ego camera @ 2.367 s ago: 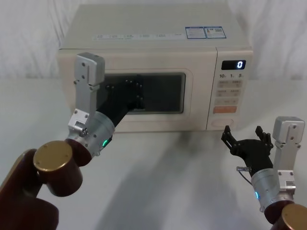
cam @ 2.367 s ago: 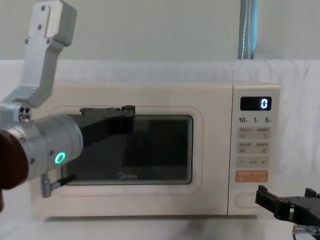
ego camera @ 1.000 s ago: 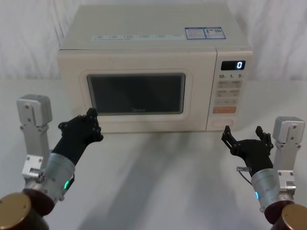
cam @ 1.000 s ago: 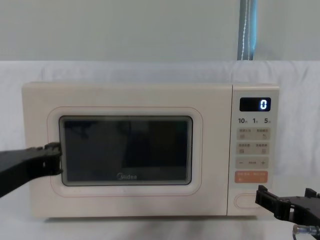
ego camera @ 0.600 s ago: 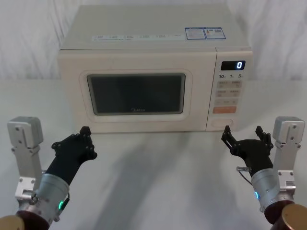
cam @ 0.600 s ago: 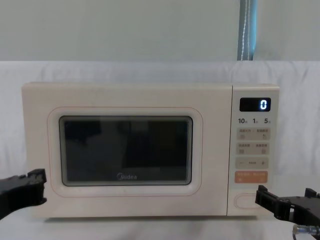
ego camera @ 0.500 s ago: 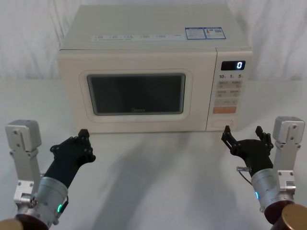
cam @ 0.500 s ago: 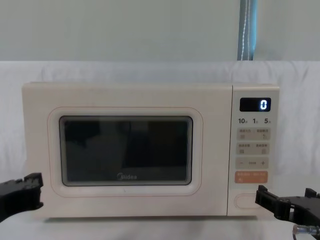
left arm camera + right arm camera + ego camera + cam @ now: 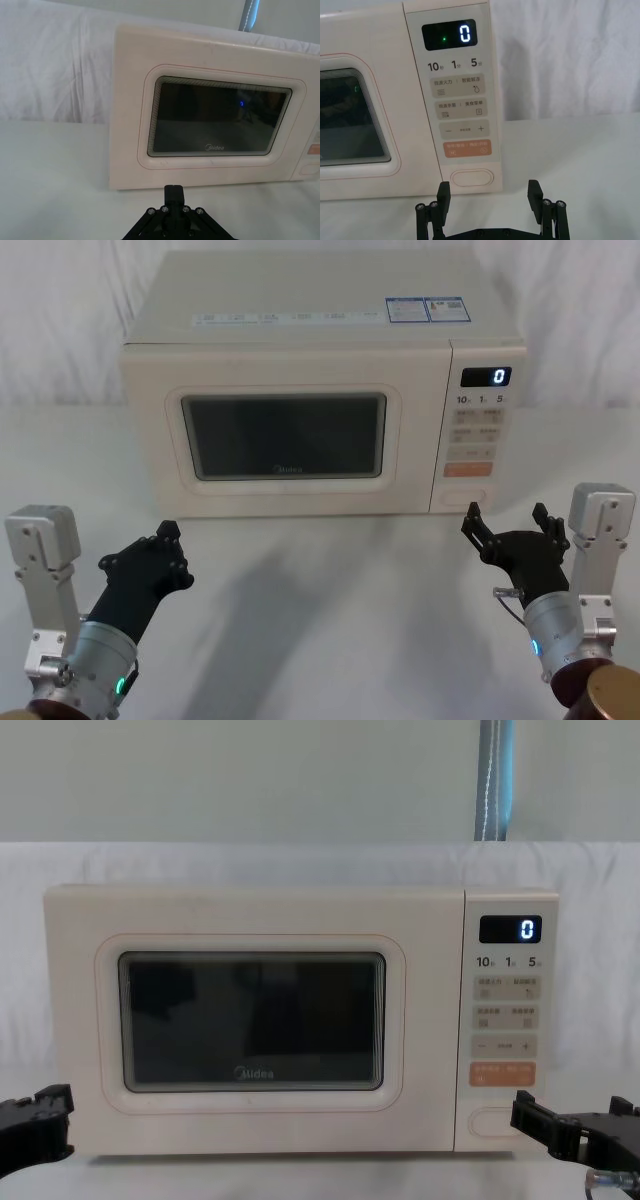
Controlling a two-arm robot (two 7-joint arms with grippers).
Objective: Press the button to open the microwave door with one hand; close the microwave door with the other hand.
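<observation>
sitting flush shut, cream microwave door (image 9: 285, 435), left gripper (image 9: 150, 558) closed, right gripper (image 9: 507, 535) spread

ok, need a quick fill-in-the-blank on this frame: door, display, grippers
1. The microwave door is fully ____.
2. The display shows the digit ____.
3. The button sits directly below the ____ rectangular key.
4. The right gripper, fingers spread, is held above the table in front of the control panel; the left gripper sits before the microwave's ____ front corner.

Missing words: shut; 0; orange; left
</observation>
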